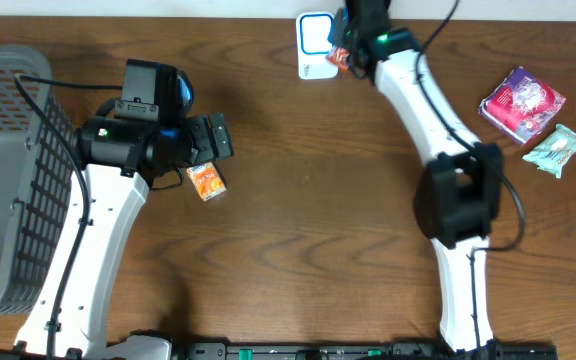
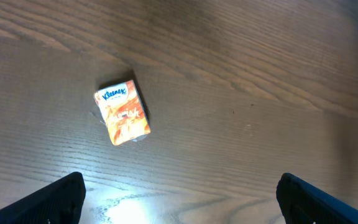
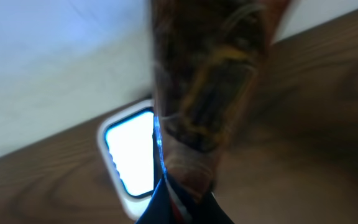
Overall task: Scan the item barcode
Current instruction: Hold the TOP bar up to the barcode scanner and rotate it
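Overhead: right gripper (image 1: pixel 344 50) is sitting at top centre, clamping a small packet (image 1: pixel 335 58) just beside the right edge of the scanner (image 1: pixel 313 45). Left gripper (image 1: pixel 215 138) is hanging wide open at centre left, with the tissue pack (image 1: pixel 206 182) lying just below it, untouched. Left wrist: the tissue pack is lying upper left, its long axis tilted slightly off vertical, fingers (image 2: pixel 58 199) spread at the bottom corners. Right wrist: the packet is hanging down mid-frame, long axis near vertical, with the scanner window glowing lower left of it. My read: the packet is needing a turn leftward, and the right arm is nearer.
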### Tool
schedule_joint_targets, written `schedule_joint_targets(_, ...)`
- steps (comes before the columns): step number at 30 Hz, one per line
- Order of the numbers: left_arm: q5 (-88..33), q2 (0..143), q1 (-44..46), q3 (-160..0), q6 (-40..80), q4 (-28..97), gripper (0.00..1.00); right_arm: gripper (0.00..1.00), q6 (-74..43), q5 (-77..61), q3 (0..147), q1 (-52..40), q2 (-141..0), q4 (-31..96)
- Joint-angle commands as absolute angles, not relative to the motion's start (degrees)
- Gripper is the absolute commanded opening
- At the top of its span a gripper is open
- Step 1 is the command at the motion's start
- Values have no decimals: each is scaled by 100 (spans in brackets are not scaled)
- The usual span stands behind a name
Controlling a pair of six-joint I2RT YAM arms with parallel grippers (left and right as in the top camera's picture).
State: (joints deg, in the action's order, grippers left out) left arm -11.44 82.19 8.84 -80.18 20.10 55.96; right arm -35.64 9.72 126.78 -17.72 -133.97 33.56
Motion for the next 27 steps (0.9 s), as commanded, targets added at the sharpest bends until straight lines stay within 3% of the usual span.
schedule_joint_targets(1, -1105, 8235, 875, -8049, 1977, 5614, 98, 1, -3636, 991, 12783, -1590, -12366, 3922)
schedule_joint_targets(10, -1105, 8235, 875, -8049, 1977, 5614, 98, 1, -3638, 657, 12783, -1612, -11225, 5511)
schedule_joint_targets(21, -1105, 8235, 875, -8049, 1977, 5614, 98, 2, -3638, 672, 12770, -1623, -11314, 5837)
schedule_joint_targets(27, -1107, 8235, 875, -8049, 1977, 5614, 98, 9, -3638, 672, 12770, -1625, -11345, 5946)
